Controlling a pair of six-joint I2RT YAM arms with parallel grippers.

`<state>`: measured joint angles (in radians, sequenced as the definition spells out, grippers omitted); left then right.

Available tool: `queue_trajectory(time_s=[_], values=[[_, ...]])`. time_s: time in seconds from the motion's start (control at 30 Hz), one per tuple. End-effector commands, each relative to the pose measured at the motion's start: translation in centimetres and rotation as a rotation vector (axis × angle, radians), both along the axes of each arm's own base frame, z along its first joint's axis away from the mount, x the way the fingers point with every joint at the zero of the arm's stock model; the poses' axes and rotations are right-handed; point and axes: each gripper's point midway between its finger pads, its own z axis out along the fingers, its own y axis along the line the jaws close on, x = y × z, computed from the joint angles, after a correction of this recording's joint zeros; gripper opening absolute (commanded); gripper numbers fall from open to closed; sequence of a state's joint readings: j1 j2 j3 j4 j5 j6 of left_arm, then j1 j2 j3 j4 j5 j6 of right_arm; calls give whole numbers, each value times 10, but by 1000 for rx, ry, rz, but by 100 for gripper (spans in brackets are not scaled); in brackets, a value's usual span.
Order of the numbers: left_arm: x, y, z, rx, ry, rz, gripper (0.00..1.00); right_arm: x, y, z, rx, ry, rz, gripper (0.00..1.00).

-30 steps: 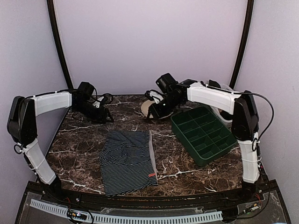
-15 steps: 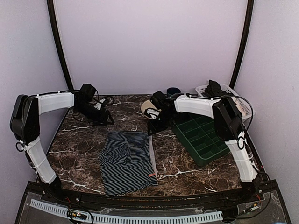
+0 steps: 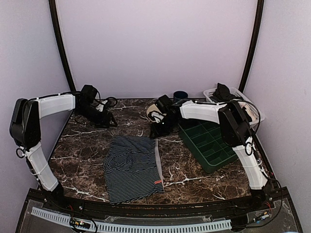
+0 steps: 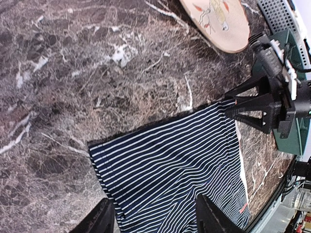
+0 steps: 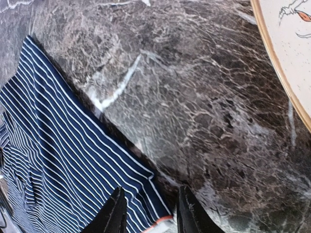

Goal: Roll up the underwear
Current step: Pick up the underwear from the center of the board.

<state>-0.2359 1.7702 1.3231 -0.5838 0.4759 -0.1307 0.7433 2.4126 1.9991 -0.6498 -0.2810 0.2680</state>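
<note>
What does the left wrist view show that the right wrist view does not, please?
Only the left wrist view shows the green tray and the open left gripper over the underwear. The right wrist view adds nothing of its own, only a closer look at the underwear's corner between its open fingers. Both show the underwear, the plate, the marble table and the right gripper.

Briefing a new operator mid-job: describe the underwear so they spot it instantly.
On the dark marble table, look near the front middle, left of the green divided tray. The underwear lies spread there: the only striped cloth, navy with thin white lines, pale waistband with a red mark.
</note>
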Motion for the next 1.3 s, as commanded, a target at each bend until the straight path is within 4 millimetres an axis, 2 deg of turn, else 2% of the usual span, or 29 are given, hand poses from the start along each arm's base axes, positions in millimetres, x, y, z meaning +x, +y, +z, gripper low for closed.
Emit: queue_trajectory(time_s=[0.0, 0.17, 0.23, 0.43, 0.57, 0.77, 1.0, 1.27], values=[[6, -1, 28, -72, -87, 3, 59, -2, 16, -8, 68, 35, -19, 30], [4, 3, 17, -80, -66, 18, 58, -6, 15, -2, 69, 28, 7, 5], [3, 5, 12, -85, -55, 20, 57, -7, 13, 3, 61, 13, 24, 0], [5, 4, -3, -89, -14, -22, 54, -4, 11, 27, 62, -47, 62, 0], [9, 7, -23, -50, 43, -27, 48, -2, 11, 36, 61, -70, 73, 0], [19, 10, -40, -8, 38, -44, 44, -1, 9, 37, 47, -76, 75, 0], [31, 24, -54, 111, 16, -66, 40, 3, 12, 38, 48, -82, 80, 0], [35, 21, -67, 189, 15, -132, 40, 3, 11, 33, 32, -83, 91, 0]])
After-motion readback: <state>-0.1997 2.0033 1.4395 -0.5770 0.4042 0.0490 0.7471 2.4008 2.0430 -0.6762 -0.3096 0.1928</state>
